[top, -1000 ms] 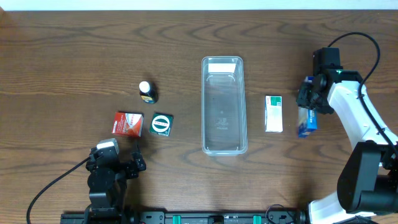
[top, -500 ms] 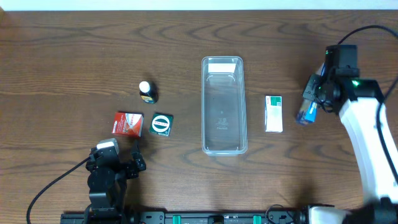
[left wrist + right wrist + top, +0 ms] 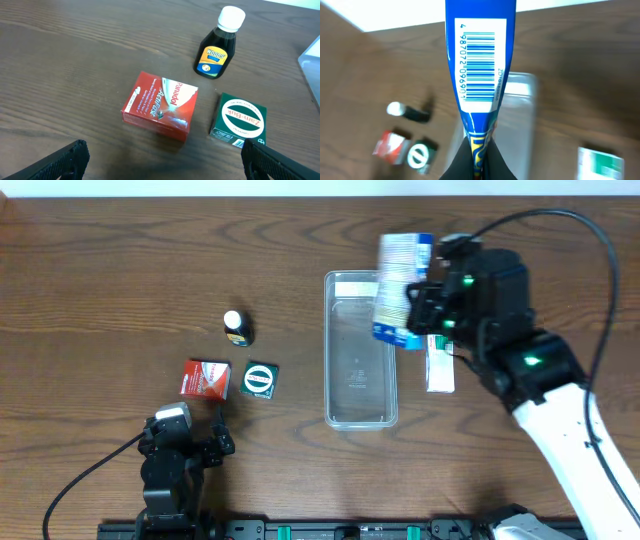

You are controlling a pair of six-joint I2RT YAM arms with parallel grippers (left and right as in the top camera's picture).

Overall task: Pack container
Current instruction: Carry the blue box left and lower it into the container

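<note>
Right gripper [image 3: 418, 315] is clamped around the middle of a blue pack [image 3: 402, 275], above the far end of the container [image 3: 358, 385] at mid-table. Pinched so narrowly, the pack may swing, catch the rim and land outside. Left gripper [image 3: 170, 162] rests with jaws apart.

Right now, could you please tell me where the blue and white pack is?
In the overhead view, the right gripper holds the blue and white pack over the container's far right corner, left of the green and white box.
</note>
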